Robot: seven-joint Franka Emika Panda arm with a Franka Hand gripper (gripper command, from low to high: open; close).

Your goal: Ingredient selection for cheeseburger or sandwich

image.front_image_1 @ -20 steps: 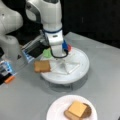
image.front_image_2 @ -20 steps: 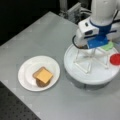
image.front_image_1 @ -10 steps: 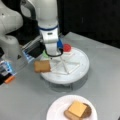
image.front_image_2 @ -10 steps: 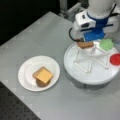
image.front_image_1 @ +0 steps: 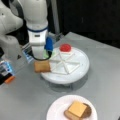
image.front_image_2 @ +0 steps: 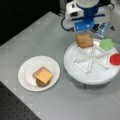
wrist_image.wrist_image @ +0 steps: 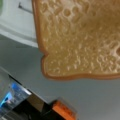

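A tan toast slice (image.front_image_1: 42,66) (image.front_image_2: 85,40) lies at the rim of the white divided tray (image.front_image_1: 83,65) (image.front_image_2: 72,68), overhanging its edge. It takes up the upper right of the wrist view (wrist_image.wrist_image: 80,37). My gripper (image.front_image_1: 41,59) (image.front_image_2: 85,33) is directly above it, fingertips hidden. On the tray also sit a green lettuce leaf (image.front_image_1: 49,53) (image.front_image_2: 106,44) and a red tomato disc (image.front_image_1: 65,47) (image.front_image_2: 115,59). On the white round plate (image.front_image_1: 56,112) (image.front_image_2: 26,72) the sandwich stack shows a yellow cheese square (image.front_image_1: 77,109) (image.front_image_2: 44,75) on a dark patty and a toast slice.
The robot's white base (image.front_image_1: 11,46) stands at a front view's left, with a blue and orange object (image.front_image_1: 9,79) beside it; the orange part (wrist_image.wrist_image: 63,111) also shows in the wrist view. The grey table's edge meets a dark floor (image.front_image_2: 15,110) at a front view's bottom left.
The gripper has moved sideways across the tray, from over its middle to right above the toast slice at the rim. The toast and the plate's stack have stayed where they were.
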